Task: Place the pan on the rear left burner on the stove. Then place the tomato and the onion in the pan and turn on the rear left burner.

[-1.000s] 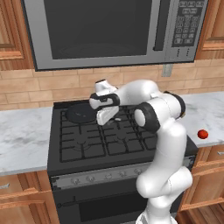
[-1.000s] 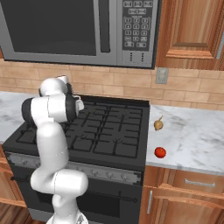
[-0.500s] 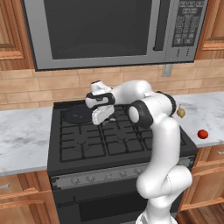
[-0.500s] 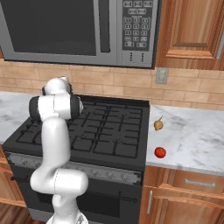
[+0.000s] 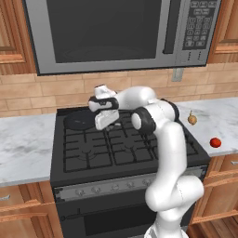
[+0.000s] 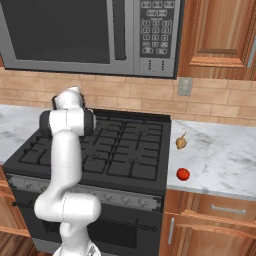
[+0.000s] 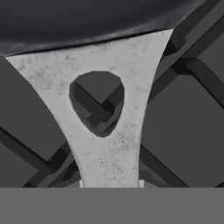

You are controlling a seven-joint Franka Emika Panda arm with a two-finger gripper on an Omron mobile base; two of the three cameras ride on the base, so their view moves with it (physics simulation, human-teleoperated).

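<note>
Hand view, nearest first: jaws closed on the pan handle (image 7: 111,144), a mottled grey flare with an oval hole, meeting the black pan (image 5: 80,120) on the rear left burner. Grasping looks nearly done; next, lift. Farther right on marble lie glossy tomato (image 6: 183,174), then onion (image 6: 181,142).
</note>
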